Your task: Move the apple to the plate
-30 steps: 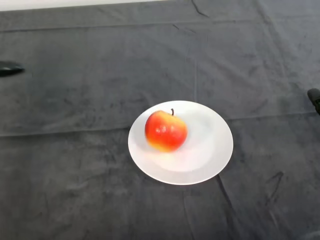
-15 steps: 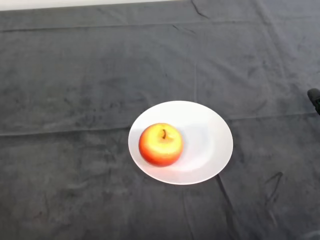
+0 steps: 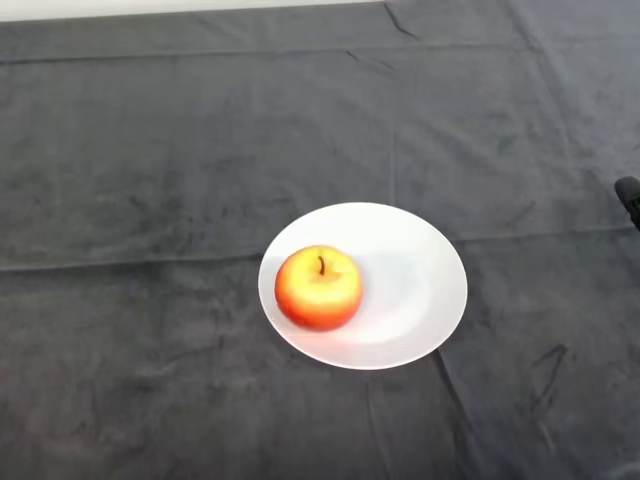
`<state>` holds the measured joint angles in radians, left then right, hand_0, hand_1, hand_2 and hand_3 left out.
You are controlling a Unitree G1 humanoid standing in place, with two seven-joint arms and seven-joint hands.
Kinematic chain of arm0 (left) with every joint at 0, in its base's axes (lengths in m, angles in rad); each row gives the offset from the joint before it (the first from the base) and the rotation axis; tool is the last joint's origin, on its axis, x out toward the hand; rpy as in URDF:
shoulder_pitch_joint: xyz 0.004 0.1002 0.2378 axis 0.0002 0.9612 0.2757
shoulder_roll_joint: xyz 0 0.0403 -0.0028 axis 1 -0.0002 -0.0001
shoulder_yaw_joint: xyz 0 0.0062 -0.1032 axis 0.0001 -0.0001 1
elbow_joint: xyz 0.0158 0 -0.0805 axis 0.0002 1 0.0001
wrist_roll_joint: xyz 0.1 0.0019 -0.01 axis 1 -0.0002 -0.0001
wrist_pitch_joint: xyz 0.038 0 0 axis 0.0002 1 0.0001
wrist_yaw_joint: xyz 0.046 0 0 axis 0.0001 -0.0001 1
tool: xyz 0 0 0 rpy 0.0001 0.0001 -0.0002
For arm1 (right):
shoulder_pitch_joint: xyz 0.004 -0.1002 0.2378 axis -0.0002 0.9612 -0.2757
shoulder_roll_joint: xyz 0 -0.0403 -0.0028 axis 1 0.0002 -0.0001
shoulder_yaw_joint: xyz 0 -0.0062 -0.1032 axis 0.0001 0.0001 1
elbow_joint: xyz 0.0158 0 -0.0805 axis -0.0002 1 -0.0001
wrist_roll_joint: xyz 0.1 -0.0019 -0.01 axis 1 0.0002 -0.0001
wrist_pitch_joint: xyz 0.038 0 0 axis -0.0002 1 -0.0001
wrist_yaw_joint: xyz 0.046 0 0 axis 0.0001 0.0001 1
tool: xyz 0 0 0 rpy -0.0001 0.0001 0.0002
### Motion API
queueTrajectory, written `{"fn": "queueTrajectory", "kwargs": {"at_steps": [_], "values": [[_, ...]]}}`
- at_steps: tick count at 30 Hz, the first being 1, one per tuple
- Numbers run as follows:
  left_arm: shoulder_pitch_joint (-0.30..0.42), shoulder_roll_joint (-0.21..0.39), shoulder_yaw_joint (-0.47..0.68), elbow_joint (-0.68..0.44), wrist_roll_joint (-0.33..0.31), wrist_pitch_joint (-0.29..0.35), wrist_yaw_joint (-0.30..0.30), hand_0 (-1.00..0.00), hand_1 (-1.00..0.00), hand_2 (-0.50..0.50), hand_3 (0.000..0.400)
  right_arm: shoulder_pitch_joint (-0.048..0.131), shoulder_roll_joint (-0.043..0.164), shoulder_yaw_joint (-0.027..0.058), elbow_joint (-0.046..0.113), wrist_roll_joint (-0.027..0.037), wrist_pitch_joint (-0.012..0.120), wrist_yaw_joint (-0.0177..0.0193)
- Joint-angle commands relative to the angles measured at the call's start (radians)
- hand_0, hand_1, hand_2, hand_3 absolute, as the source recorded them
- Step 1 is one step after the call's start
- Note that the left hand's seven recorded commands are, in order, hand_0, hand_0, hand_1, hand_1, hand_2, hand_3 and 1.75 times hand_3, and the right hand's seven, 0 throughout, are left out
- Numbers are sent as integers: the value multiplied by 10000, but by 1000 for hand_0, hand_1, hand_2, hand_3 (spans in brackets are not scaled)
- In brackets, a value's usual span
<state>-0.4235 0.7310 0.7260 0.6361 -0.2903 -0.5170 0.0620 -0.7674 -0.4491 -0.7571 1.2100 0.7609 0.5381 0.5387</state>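
A red and yellow apple (image 3: 318, 288) sits upright on the left part of a round white plate (image 3: 410, 290), its dark stem pointing up. The plate lies on the dark cloth a little right of the table's middle.
A dark cloth (image 3: 150, 180) with several creases covers the whole table. A small black object (image 3: 629, 197) pokes in at the right edge. A pale strip runs along the far edge of the table at the top left.
The black tip at the left edge has left the view. The apple has rolled toward the plate's left side and turned stem-up, settling there.
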Motion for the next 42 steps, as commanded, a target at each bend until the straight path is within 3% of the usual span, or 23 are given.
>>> {"fn": "queueTrajectory", "kwargs": {"at_steps": [1, 9, 17, 42], "values": [[305, 813, 281, 478, -174, -192, 49, 0, 0, 0, 0, -192, -228, -54, -229, 55, -9, -20], [534, 1168, 1060, 1174, -533, -455, 35, 0, 0, 0, 0, -206, -243, -58, -191, 51, -10, -4], [228, 1069, 1096, 1703, -359, -719, 501, 0, 0, 0, 0, -220, -256, -62, -156, 48, -11, 12], [417, 1004, 1056, 1249, -514, -254, 631, 0, 0, 0, 0, -238, -271, -68, -107, 31, -22, 39]]}}
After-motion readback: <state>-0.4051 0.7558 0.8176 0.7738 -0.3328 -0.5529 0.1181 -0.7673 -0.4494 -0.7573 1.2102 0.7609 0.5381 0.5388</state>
